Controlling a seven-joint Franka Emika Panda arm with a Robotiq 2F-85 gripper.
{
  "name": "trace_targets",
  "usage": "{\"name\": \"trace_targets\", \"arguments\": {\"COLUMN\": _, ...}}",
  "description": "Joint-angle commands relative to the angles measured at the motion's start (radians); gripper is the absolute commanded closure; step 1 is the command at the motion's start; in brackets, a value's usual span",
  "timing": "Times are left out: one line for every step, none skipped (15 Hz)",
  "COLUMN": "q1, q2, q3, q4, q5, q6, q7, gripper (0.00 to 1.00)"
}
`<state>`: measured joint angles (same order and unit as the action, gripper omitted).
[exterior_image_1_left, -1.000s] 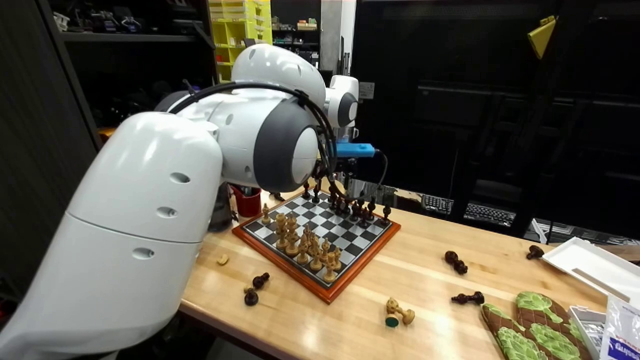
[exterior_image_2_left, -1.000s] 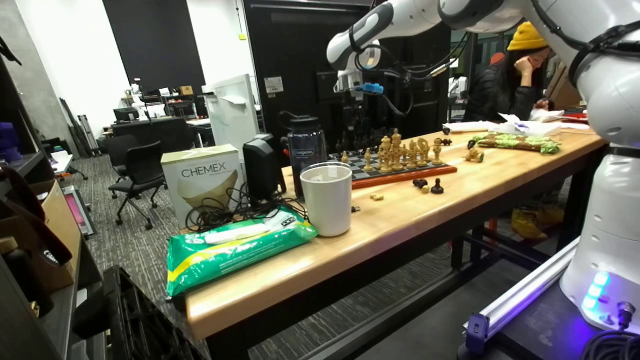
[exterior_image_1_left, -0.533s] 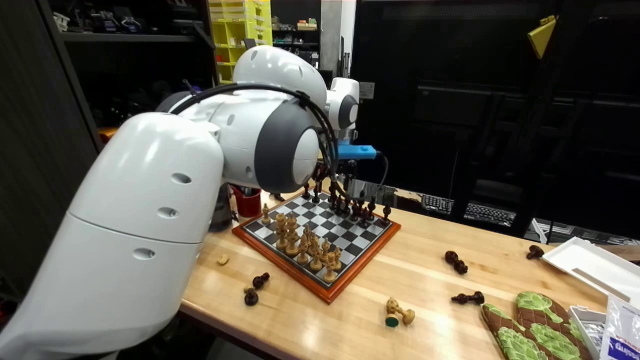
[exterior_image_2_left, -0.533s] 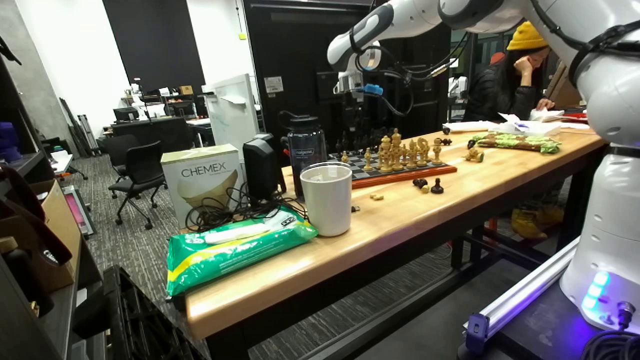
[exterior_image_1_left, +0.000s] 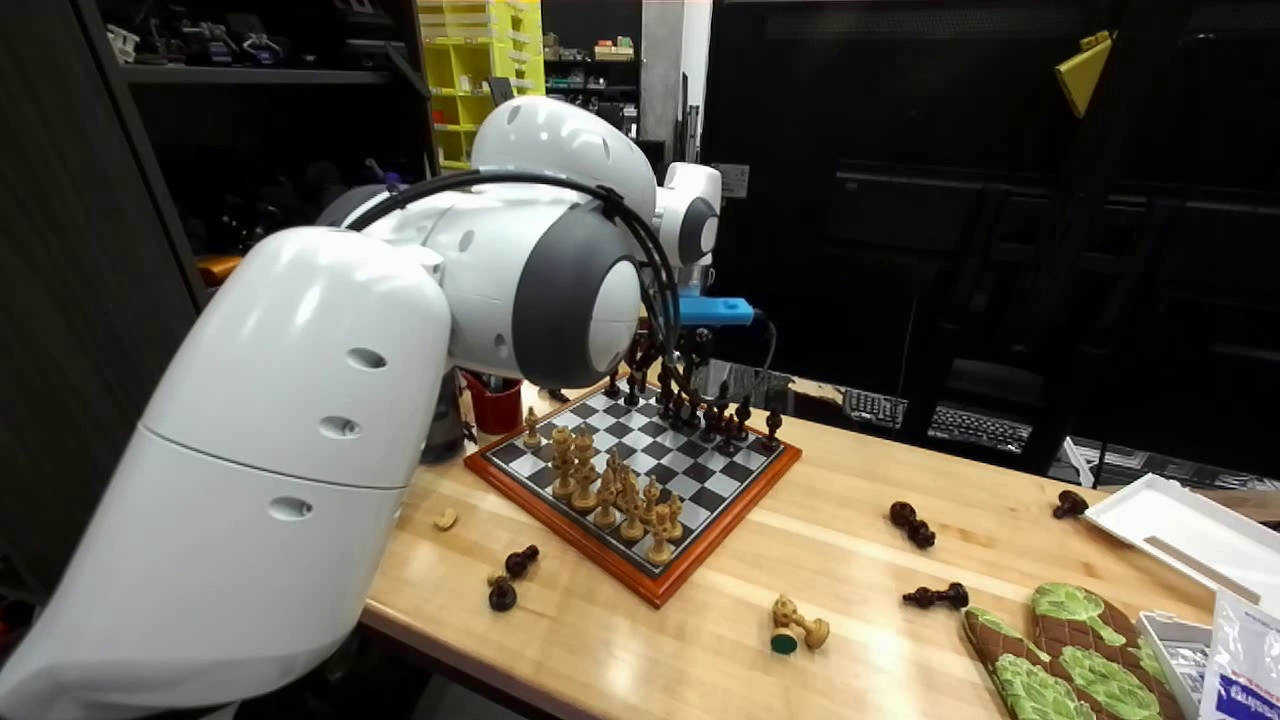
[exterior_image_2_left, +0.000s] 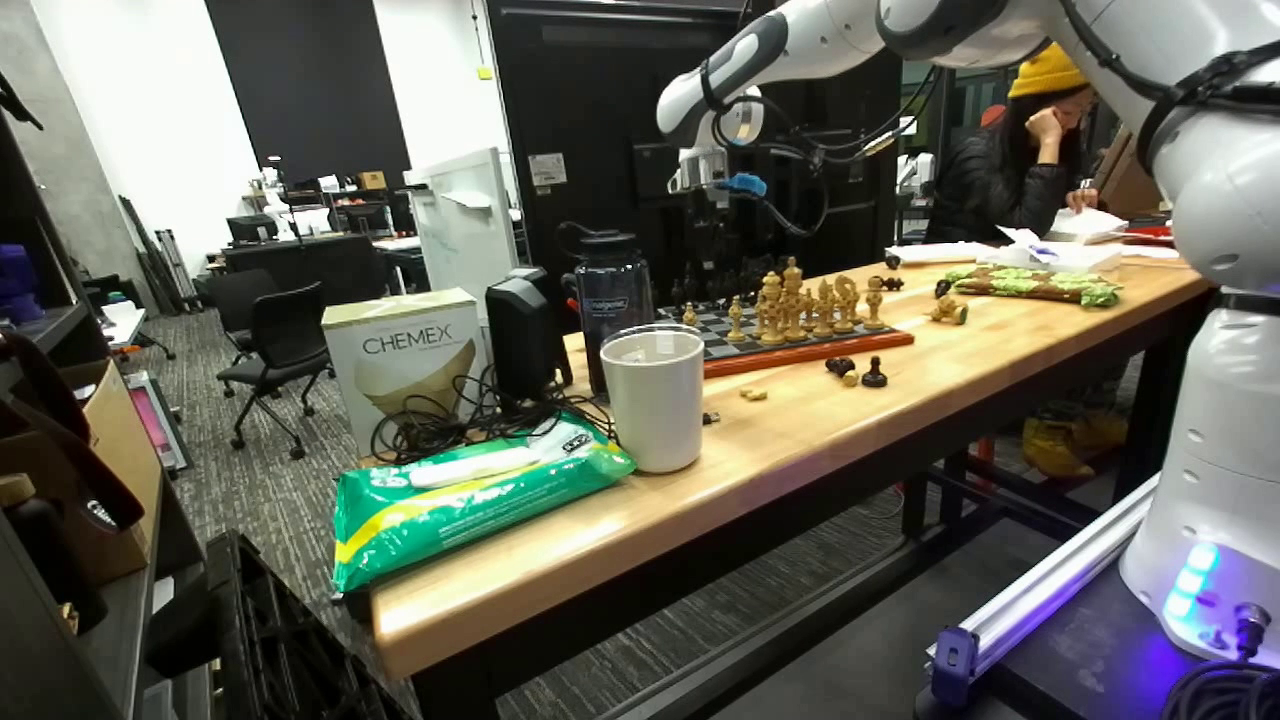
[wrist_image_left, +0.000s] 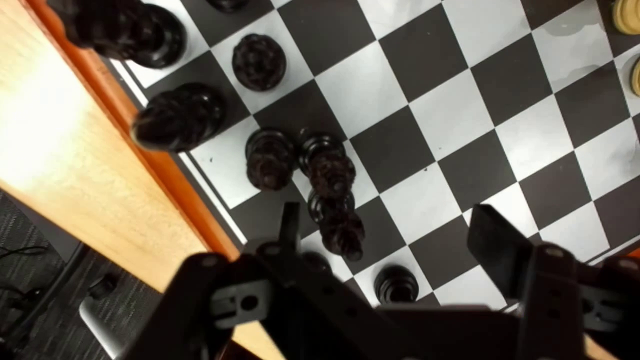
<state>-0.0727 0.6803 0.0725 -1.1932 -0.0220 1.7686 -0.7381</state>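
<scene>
A chessboard with a reddish wooden rim (exterior_image_1_left: 690, 572) lies on the wooden table. Dark pieces stand along its far side, and light pieces (exterior_image_1_left: 631, 510) stand along the near side; both groups show in both exterior views. My gripper (wrist_image_left: 385, 215) is open and empty above the dark side of the board. In the wrist view a tall dark piece (wrist_image_left: 342, 232) is near the left finger, and a smaller dark piece (wrist_image_left: 396, 284) is between the jaws lower down, partly hidden by the gripper. In an exterior view the gripper (exterior_image_2_left: 712, 245) hangs above the dark pieces; its fingers blend into the black background.
Fallen dark pieces (exterior_image_1_left: 912, 525) and fallen light pieces (exterior_image_1_left: 800, 628) lie on the table. A leaf-patterned mitt (exterior_image_1_left: 1105, 665) and white tray (exterior_image_1_left: 1200, 530) are at one end. A white cup (exterior_image_2_left: 655, 405), dark bottle (exterior_image_2_left: 612, 285) and green packet (exterior_image_2_left: 480, 505) stand near the other. A person (exterior_image_2_left: 1010, 180) sits beyond.
The arm and gripper have moved slightly down toward the board. The chess pieces have not visibly moved. The seated person's hand has shifted.
</scene>
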Motion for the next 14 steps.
{"name": "trace_targets", "arguments": {"q1": -0.011, "q2": -0.012, "q3": 0.015, "q4": -0.020, "q5": 0.013, "q6": 0.012, "q7": -0.030, "gripper": 0.48}}
{"name": "trace_targets", "arguments": {"q1": -0.011, "q2": -0.011, "q3": 0.016, "q4": -0.020, "q5": 0.014, "q6": 0.012, "q7": -0.032, "gripper": 0.55}}
{"name": "trace_targets", "arguments": {"q1": -0.011, "q2": -0.010, "q3": 0.017, "q4": -0.020, "q5": 0.015, "q6": 0.012, "q7": -0.036, "gripper": 0.63}}
{"name": "trace_targets", "arguments": {"q1": -0.011, "q2": -0.009, "q3": 0.017, "q4": -0.020, "q5": 0.016, "q6": 0.011, "q7": -0.040, "gripper": 0.72}}
{"name": "trace_targets", "arguments": {"q1": -0.010, "q2": -0.009, "q3": 0.017, "q4": -0.019, "q5": 0.016, "q6": 0.011, "q7": -0.043, "gripper": 0.79}}
{"name": "trace_targets", "arguments": {"q1": -0.010, "q2": -0.009, "q3": 0.017, "q4": -0.019, "q5": 0.016, "q6": 0.011, "q7": -0.044, "gripper": 0.88}}
{"name": "trace_targets", "arguments": {"q1": -0.009, "q2": -0.009, "q3": 0.017, "q4": -0.019, "q5": 0.015, "q6": 0.011, "q7": -0.045, "gripper": 0.94}}
{"name": "trace_targets", "arguments": {"q1": -0.009, "q2": -0.010, "q3": 0.017, "q4": -0.019, "q5": 0.015, "q6": 0.011, "q7": -0.045, "gripper": 1.00}}
{"name": "trace_targets", "arguments": {"q1": -0.008, "q2": -0.011, "q3": 0.017, "q4": -0.019, "q5": 0.014, "q6": 0.011, "q7": -0.045, "gripper": 1.00}}
{"name": "trace_targets", "arguments": {"q1": -0.007, "q2": -0.012, "q3": 0.017, "q4": -0.019, "q5": 0.013, "q6": 0.011, "q7": -0.045, "gripper": 0.97}}
{"name": "trace_targets", "arguments": {"q1": -0.006, "q2": -0.012, "q3": 0.017, "q4": -0.019, "q5": 0.012, "q6": 0.011, "q7": -0.046, "gripper": 0.97}}
{"name": "trace_targets", "arguments": {"q1": -0.005, "q2": -0.012, "q3": 0.017, "q4": -0.018, "q5": 0.012, "q6": 0.011, "q7": -0.046, "gripper": 0.96}}
{"name": "trace_targets", "arguments": {"q1": -0.005, "q2": -0.012, "q3": 0.018, "q4": -0.018, "q5": 0.011, "q6": 0.012, "q7": -0.048, "gripper": 0.96}}
{"name": "trace_targets", "arguments": {"q1": -0.005, "q2": -0.011, "q3": 0.018, "q4": -0.017, "q5": 0.012, "q6": 0.013, "q7": -0.050, "gripper": 0.96}}
